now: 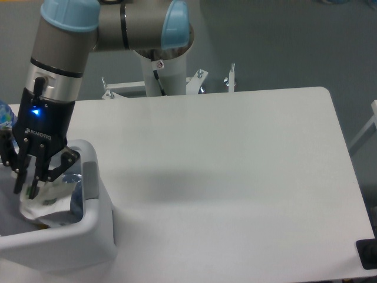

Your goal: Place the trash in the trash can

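Observation:
My gripper (27,187) hangs over the left part of the white trash can (70,239) at the table's front left, its fingers dipping below the rim. It is shut on the trash, a crumpled white wad (40,204) that hangs from the fingertips inside the can. A clear crushed bottle (74,184) with a bluish tint lies in the can just right of the wad, against the wall with the grey oval tab (89,177). The arm hides the can's far left side.
An upright blue-labelled water bottle (3,114) stands behind the can at the left edge, partly hidden by the gripper body. The arm's base post (162,71) rises behind the white table (235,171), and a dark object (367,254) sits at the front right corner.

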Robot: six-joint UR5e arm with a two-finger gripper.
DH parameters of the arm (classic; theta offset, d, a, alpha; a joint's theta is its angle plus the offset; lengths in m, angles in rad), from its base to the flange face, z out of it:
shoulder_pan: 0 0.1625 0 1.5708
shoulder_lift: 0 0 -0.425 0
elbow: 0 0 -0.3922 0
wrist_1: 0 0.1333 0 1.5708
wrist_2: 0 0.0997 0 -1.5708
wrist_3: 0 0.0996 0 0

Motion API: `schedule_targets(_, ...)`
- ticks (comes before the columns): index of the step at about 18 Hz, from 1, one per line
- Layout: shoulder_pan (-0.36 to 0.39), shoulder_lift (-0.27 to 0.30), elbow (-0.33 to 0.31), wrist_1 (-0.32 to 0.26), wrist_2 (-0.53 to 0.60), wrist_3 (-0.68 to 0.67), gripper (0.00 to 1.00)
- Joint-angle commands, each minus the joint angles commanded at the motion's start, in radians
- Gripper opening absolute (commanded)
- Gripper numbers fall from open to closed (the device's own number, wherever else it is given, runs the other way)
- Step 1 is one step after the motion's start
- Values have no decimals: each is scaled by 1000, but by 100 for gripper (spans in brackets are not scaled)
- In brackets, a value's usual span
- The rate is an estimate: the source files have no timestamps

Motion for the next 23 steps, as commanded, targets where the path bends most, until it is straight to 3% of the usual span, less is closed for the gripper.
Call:
schedule_targets(5, 110, -6, 37, 0, 73, 3, 100)
schedule_targets(12, 252, -14, 145, -20, 431, 139, 100)
schedule_targets(15, 273, -9, 163, -145, 554, 319, 100)
schedule_targets(20, 327, 46, 150, -460, 583, 679, 100)
schedule_targets(21, 342, 64, 146, -503, 580, 749, 100)
schedule_targets(23, 368, 93, 141, -532, 571, 819, 100)
